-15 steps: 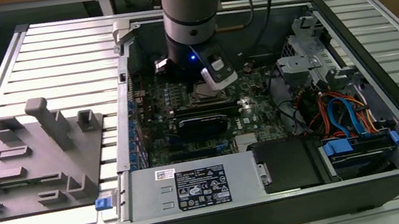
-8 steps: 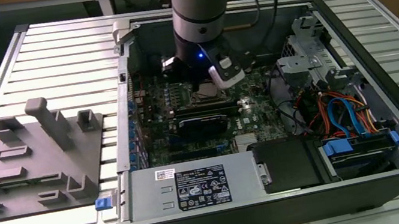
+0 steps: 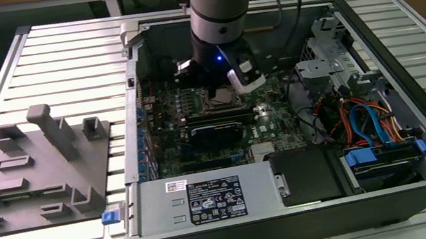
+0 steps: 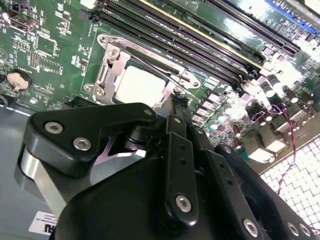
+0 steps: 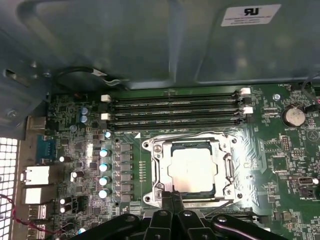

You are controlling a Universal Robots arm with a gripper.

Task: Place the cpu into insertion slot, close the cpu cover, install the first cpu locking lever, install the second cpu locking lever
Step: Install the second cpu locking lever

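The cpu [image 5: 192, 170] [image 4: 141, 85] lies flat in the insertion slot [image 5: 156, 172], silver top up. The cpu cover [image 5: 192, 144] [image 4: 109, 70] is down around it, and the chip shows through its square cut-out. My gripper [image 5: 170, 197] [image 4: 179, 112] is shut, its black fingertips pressed together at the socket's rim on one side. I cannot tell whether they touch a locking lever. In the exterior view the gripper [image 3: 222, 94] reaches down into the open computer case onto the socket area of the green motherboard [image 3: 197, 128].
Long black memory slots [image 5: 175, 107] [image 4: 200, 35] run beside the socket. A round coin battery [image 5: 293, 116] sits on the board. The case holds a power supply [image 3: 209, 201] and a drive cage with cables [image 3: 369, 122]. A grey fixture plate [image 3: 40, 171] lies outside, at the exterior view's left.
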